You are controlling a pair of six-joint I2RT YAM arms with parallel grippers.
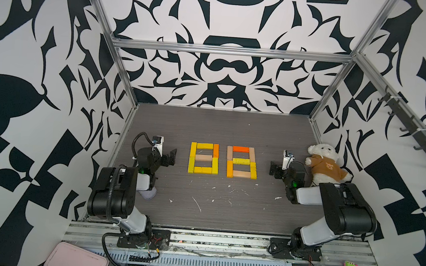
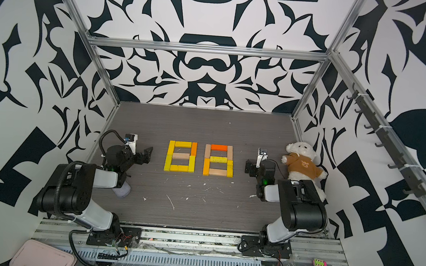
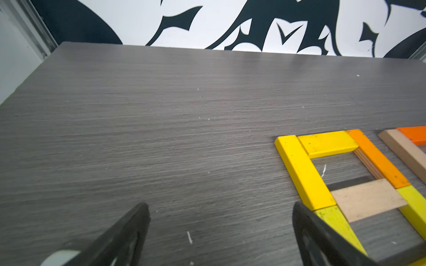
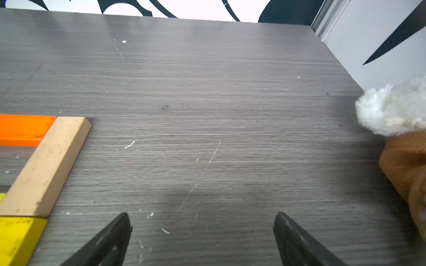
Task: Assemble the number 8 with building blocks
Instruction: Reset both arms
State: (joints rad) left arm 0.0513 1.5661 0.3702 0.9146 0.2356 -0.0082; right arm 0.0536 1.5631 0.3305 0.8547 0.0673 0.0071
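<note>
The building blocks lie flat mid-table as two figure 8s side by side, seen in both top views. The left 8 is mostly yellow, with an orange upright and a tan middle bar. The right 8 has tan uprights, an orange top and a yellow middle bar. My left gripper hovers open just left of the left 8, holding nothing. My right gripper stands open and holding nothing between the right 8 and the bear.
A white teddy bear in a brown shirt sits against the right wall, close behind my right arm. A pale grey object lies under my left arm. A pink tray sits off the table's front left. Patterned walls enclose three sides.
</note>
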